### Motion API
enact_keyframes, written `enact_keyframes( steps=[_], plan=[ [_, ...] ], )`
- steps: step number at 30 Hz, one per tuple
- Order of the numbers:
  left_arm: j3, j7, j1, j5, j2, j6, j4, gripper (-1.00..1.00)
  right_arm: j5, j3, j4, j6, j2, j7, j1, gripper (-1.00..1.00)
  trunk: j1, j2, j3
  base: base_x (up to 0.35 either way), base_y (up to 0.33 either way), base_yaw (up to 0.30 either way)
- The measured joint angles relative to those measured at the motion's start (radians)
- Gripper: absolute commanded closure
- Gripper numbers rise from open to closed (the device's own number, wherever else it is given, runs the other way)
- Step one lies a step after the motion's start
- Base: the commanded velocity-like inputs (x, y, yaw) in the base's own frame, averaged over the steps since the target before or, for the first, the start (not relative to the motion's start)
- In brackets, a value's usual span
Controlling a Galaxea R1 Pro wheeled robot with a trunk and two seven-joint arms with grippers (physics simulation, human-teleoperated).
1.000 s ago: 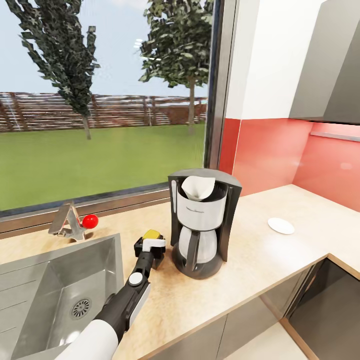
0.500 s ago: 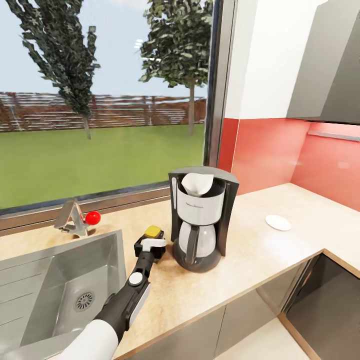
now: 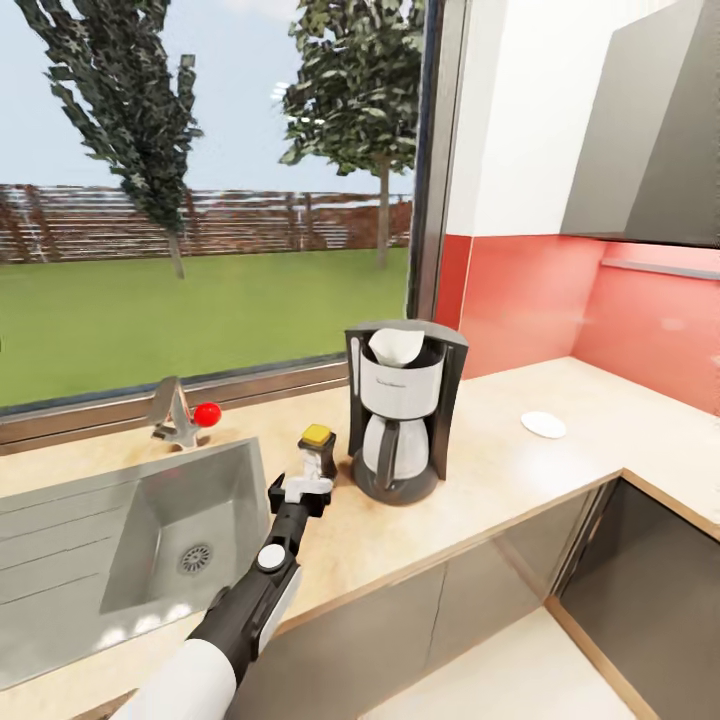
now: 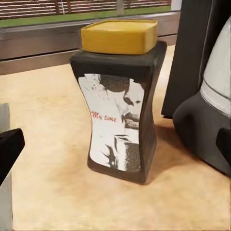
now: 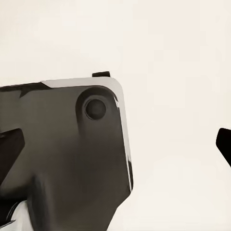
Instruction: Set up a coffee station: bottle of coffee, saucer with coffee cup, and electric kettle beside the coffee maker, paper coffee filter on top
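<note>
One bottle of coffee [image 4: 120, 98] upright on the worktop [image 3: 480, 480], just beside the single coffee maker [image 3: 403, 410], one paper filter [image 3: 394, 346] atop it. Left pincer [image 3: 303, 485] spread wide, bottle free between the tips. Right pincer: cannot tell. Probably rigid, smooth, moderately heavy; best gripped at the narrow waist, below the yellow lid. One saucer [image 3: 543, 425] well apart.

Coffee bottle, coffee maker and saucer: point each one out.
coffee bottle [image 4: 120, 110], left wrist view, on its printed label.
coffee maker [image 3: 402, 385], head view, on the white front panel above the carafe.
saucer [image 3: 543, 425], head view, on the middle of the white disc.
</note>
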Motion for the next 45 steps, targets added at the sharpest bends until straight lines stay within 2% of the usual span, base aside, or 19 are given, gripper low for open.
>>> enact_keyframes(
  steps=[9,14,15,17,18,21,22,25,28,30,35,37,40,45],
  plan=[
    [-0.001,0.000,0.002,0.001,0.000,-0.001,0.000,-1.00,0.000,0.000,0.000,0.000,0.000,0.000,0.000,-1.00,0.000,0.000,0.000,-0.336,0.045,0.000],
    [-0.015,-0.008,0.044,0.000,0.000,-0.017,-0.030,-1.00,0.000,0.000,0.000,-0.001,0.000,-0.001,0.000,-1.00,0.000,0.000,0.000,-0.338,0.002,0.000],
    [-0.076,-0.013,0.085,0.000,0.000,-0.031,-0.086,-1.00,-0.001,0.000,0.000,-0.001,0.000,-0.001,0.000,-1.00,0.000,0.000,0.000,-0.332,0.000,0.000],
    [-0.124,-0.015,0.131,0.000,0.002,-0.033,-0.147,-1.00,-0.001,0.000,0.000,-0.001,0.000,-0.002,0.000,-1.00,0.000,0.000,0.000,-0.299,0.000,0.000],
    [-0.134,-0.015,0.144,0.000,0.003,-0.033,-0.164,-1.00,-0.001,0.000,0.000,-0.001,0.000,-0.002,0.000,-1.00,0.000,0.000,0.000,-0.245,0.000,0.000],
    [-0.189,-0.018,0.229,0.000,0.006,-0.035,-0.272,-1.00,-0.001,0.000,0.000,-0.001,0.000,-0.002,0.000,-1.00,0.000,0.000,0.000,-0.130,0.000,0.000],
    [-0.200,-0.018,0.239,0.000,0.006,-0.035,-0.286,-1.00,-0.001,0.000,0.000,-0.001,0.000,-0.002,0.000,-1.00,0.000,0.000,0.000,-0.059,0.000,0.000],
    [-0.279,-0.018,0.303,-0.001,0.011,-0.033,-0.358,-1.00,-0.001,0.000,0.001,-0.002,0.001,-0.002,0.000,-1.00,-0.001,0.000,0.000,-0.023,0.000,0.000],
    [-0.309,-0.019,0.345,0.000,0.029,-0.033,-0.400,-1.00,-0.001,0.000,0.001,-0.002,0.001,-0.002,0.000,-1.00,-0.001,0.000,0.000,-0.005,0.000,0.000],
    [-0.327,-0.036,0.365,0.001,0.051,-0.032,-0.415,-1.00,-0.001,0.001,0.001,-0.002,0.002,-0.002,0.000,-1.00,-0.001,0.000,0.000,-0.001,0.000,0.000],
    [-0.353,-0.165,0.388,0.007,0.118,-0.026,-0.412,-1.00,-0.001,0.002,0.001,-0.002,0.002,-0.002,0.000,-1.00,-0.001,0.000,0.000,0.000,0.000,0.000],
    [-0.356,-0.208,0.405,0.008,0.135,-0.024,-0.393,-1.00,-0.001,0.002,0.002,-0.002,0.002,-0.002,0.000,-1.00,-0.001,0.000,0.000,0.000,0.000,0.000],
    [-0.357,-0.229,0.436,0.002,0.144,-0.023,-0.342,-1.00,-0.001,0.001,0.002,-0.002,0.002,-0.002,0.000,-1.00,-0.001,0.000,0.000,0.000,0.000,0.000],
    [-0.350,-0.232,0.497,-0.001,0.165,-0.023,-0.180,-1.00,-0.001,0.000,0.002,-0.002,0.002,-0.002,0.000,-1.00,-0.001,0.000,0.000,0.000,0.000,0.000]
  ],
)
